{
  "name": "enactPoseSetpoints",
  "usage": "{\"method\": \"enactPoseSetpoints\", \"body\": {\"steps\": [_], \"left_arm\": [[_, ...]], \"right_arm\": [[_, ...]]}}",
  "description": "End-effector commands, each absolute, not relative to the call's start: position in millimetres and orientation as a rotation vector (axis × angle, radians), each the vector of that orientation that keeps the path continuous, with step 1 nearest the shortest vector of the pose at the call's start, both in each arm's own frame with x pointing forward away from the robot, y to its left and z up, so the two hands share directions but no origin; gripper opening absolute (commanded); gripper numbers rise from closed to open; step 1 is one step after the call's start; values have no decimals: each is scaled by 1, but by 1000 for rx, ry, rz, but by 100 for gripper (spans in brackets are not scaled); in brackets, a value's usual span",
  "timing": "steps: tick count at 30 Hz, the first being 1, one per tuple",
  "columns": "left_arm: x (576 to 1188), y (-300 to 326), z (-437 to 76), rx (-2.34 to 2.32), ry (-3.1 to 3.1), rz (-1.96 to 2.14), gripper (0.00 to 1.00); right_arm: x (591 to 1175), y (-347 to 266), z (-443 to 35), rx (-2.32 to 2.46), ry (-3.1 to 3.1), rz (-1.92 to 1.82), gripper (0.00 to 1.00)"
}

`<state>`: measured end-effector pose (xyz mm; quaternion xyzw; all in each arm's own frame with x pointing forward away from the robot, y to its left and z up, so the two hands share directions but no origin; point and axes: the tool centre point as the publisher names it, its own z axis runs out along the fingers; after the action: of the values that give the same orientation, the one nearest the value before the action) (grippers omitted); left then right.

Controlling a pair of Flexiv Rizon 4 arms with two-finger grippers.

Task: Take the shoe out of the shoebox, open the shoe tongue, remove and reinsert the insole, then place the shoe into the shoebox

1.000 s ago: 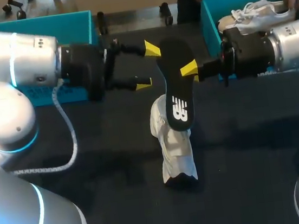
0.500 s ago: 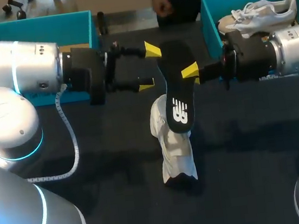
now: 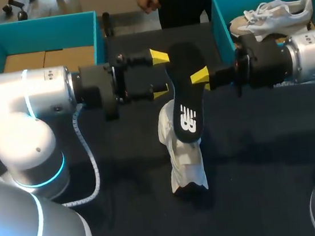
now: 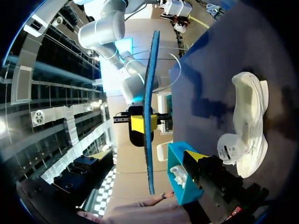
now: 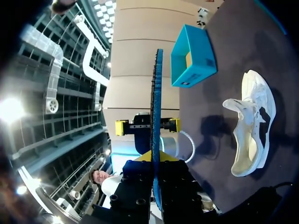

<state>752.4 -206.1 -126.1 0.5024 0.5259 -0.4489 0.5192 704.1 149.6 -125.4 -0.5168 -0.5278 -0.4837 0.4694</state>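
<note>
My right gripper is shut on the edge of a black insole and holds it upright above the table. The insole's lower end hangs over a white shoe that lies on the dark table. My left gripper stands open at the insole's other edge, one yellow tip on each side of it. In the right wrist view the insole is edge-on, rising from my right gripper, with the shoe on the table beside it. The left wrist view shows the insole edge-on ahead and the shoe below.
A teal shoebox stands at the back left, with cardboard inside. A second teal box at the back right holds another white shoe. A grey cable trails from my left arm across the table.
My left arm has shifted to the right, and its open gripper stays at the insole's edge. A person's hand has left the right box. The insole and shoe keep their places.
</note>
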Motion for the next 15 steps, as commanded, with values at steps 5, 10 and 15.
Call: {"method": "enactPoseSetpoints", "body": {"steps": [5, 10, 15], "left_arm": [[755, -219, -130, 1183, 1206, -1092, 82], [754, -225, -126, 1169, 1176, -1113, 44], [755, -230, -126, 1171, 1167, -1120, 43]], "right_arm": [[701, 159, -127, -1266, -1300, -1166, 0], [700, 162, -128, -1261, -1301, -1162, 0], [700, 164, -127, -1256, -1304, -1159, 0]]}}
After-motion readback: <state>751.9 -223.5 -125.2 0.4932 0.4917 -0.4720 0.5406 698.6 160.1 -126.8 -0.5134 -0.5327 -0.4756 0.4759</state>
